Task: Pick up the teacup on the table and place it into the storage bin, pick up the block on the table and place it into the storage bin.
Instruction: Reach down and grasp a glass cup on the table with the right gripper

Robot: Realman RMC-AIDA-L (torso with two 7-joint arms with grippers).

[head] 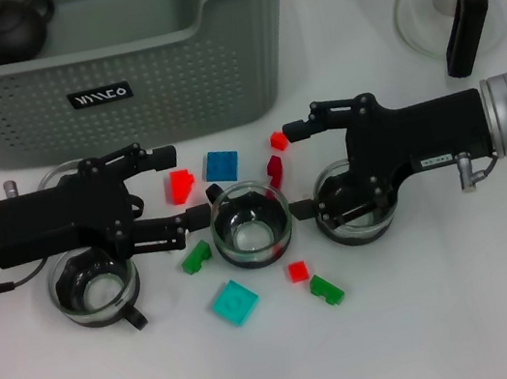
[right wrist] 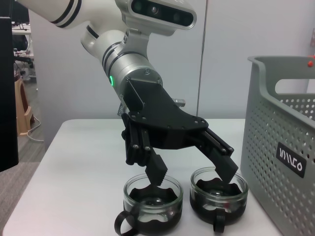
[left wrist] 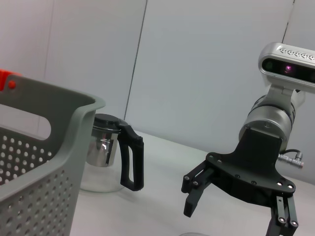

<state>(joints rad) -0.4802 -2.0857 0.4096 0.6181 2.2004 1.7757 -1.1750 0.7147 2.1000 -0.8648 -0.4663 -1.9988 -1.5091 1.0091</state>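
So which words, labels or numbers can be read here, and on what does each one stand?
Black label on the storage bin: white stylised lettering, roughly "VIVICO", not surely readable.
Small white sticker on the right gripper: too small to read.
No other text shows.

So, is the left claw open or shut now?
Open. The left claw has its fingers spread wide apart in the head view, one near a red block, the other beside the middle teacup, gripping nothing.

White table (head: pixel 471 308), pale panelled wall (left wrist: pixel 206 69)
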